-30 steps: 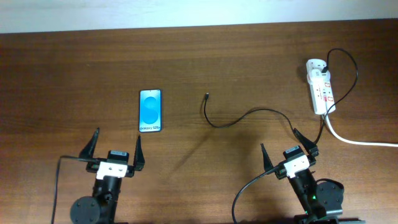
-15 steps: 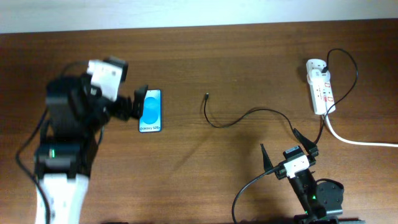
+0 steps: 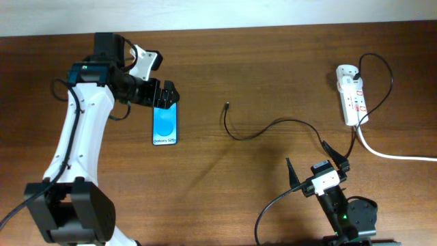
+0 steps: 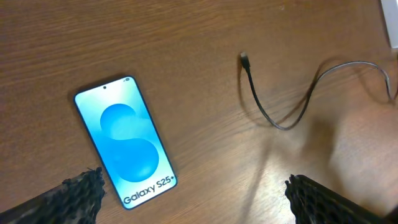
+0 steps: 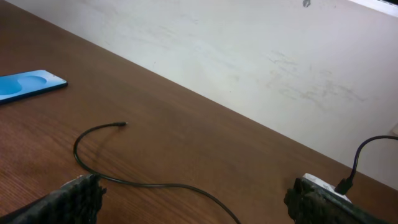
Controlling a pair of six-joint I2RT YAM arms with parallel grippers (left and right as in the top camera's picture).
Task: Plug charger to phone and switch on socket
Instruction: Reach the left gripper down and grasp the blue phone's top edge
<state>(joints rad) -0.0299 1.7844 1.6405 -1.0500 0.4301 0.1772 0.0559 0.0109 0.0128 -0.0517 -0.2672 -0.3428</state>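
Note:
The phone (image 3: 165, 124), with its blue screen up, lies flat at the left middle of the table. My left gripper (image 3: 162, 94) is open and empty, hovering over the phone's far end. In the left wrist view the phone (image 4: 124, 140) lies between and ahead of my fingers (image 4: 74, 199). The charger cable (image 3: 273, 125) curls from its tiny plug (image 3: 227, 106) towards the socket (image 3: 351, 94) at the far right. The plug (image 4: 244, 60) lies loose, apart from the phone. My right gripper (image 3: 308, 158) is open and empty at the front right, with the cable (image 5: 124, 182) lying ahead of it.
The socket's thick white cord (image 3: 396, 156) runs off the right edge. A light wall (image 5: 249, 50) borders the far table edge. The socket's end (image 5: 318, 182) peeks past my right finger in the right wrist view.
My left arm has risen from its rest at the front left and reached out over the phone's far end. The right arm, phone and cable have not moved.

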